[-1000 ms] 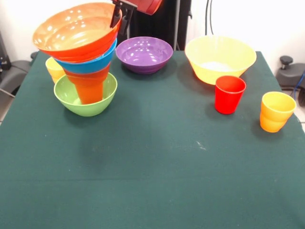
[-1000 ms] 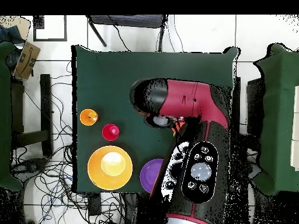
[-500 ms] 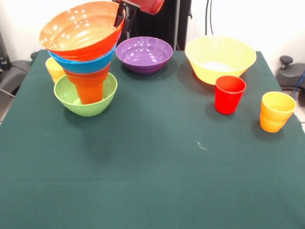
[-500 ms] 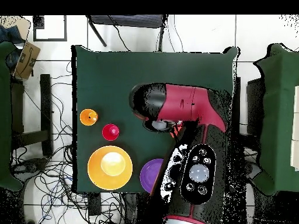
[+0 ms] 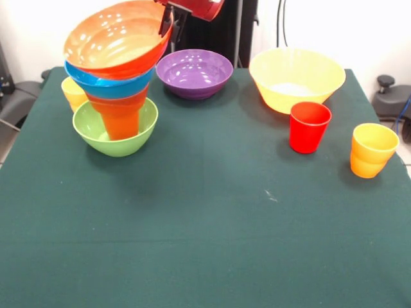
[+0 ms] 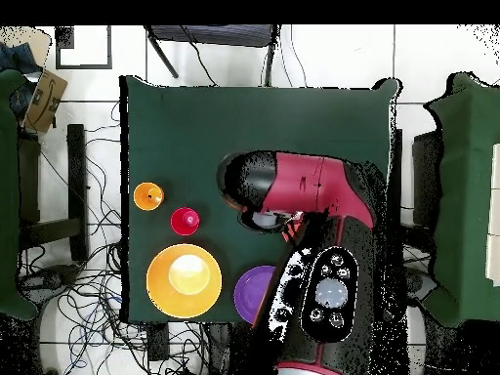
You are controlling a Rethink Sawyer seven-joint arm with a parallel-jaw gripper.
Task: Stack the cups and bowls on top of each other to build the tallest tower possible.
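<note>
A dark green cloth covers the worktop (image 5: pixel 212 244), with white wall behind and cable-strewn tiled floor (image 6: pixel 98 283) around it. At its left stands the flaring multicoloured plastic tower (image 5: pixel 115 77); its top wide shallow orange bowl (image 5: pixel 115 40) sits tilted. A small yellow plastic cup (image 5: pixel 72 93) is half hidden behind the tower. The black gripper (image 5: pixel 169 19) is at the orange bowl's right rim, jaws clamped on it. Right of the tower lie a glossy purple bowl (image 5: pixel 194 72), a big yellow bowl (image 5: pixel 297 78), a red cup (image 5: pixel 309 126) and a yellow-orange cup (image 5: pixel 372 149). From overhead, the red and black arm (image 6: pixel 312 244) conceals the tower.
</note>
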